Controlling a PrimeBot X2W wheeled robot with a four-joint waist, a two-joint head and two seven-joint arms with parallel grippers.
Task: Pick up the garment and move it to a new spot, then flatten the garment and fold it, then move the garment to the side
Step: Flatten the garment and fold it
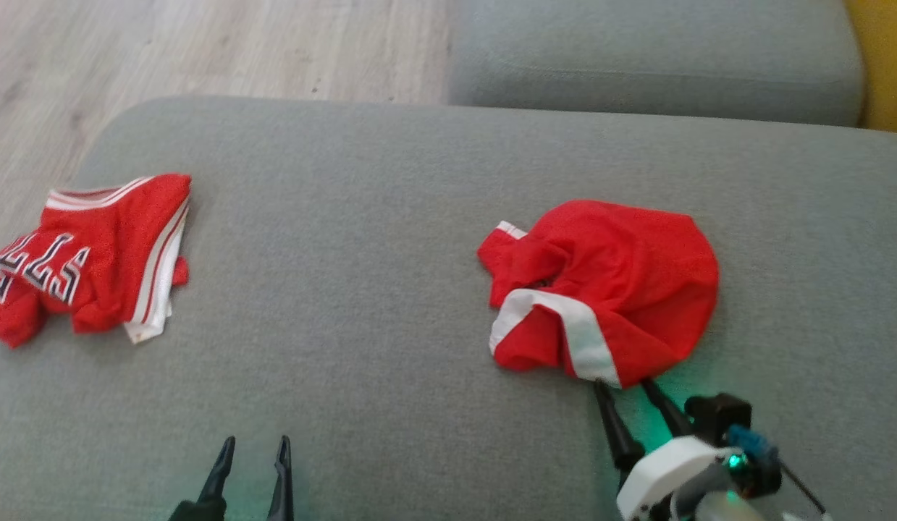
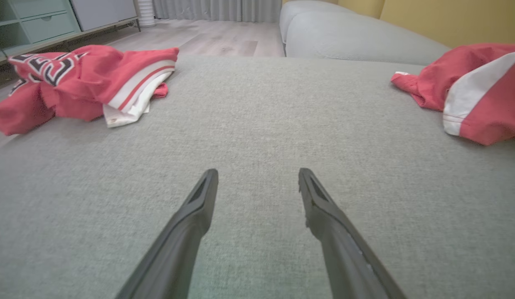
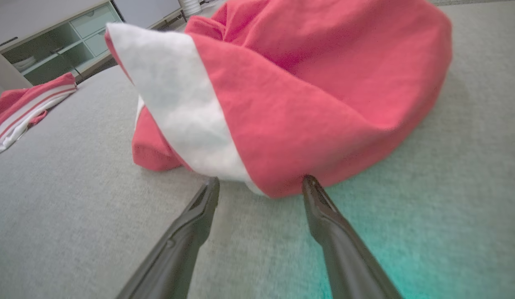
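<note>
Grey fabric sofa seat (image 1: 390, 217) across the centre, second grey cushion (image 1: 651, 58) at upper right, pale wood-plank floor (image 1: 202, 51) at upper left. In the left wrist view: yellow wall (image 2: 448, 16) at upper right, grey curtains (image 2: 215, 9) at top centre, low cabinet (image 2: 45, 23) with pale green drawers at upper left.

— What is carrying everything?
— A broad grey woven-fabric sofa cushion (image 1: 361, 289), flat on top and rounded at its corners.
— And what lies on it?
— Two pieces, well apart. A crumpled red cloth garment with a white band (image 1: 615, 282) sits just ahead of the right gripper (image 1: 622, 383), its near hem meeting the fingertips. A bunched red jersey with white stripes and dark-edged lettering (image 1: 93, 253) lies well ahead and to the left of the left gripper (image 1: 254, 440) — close to the cushion's left edge.
</note>
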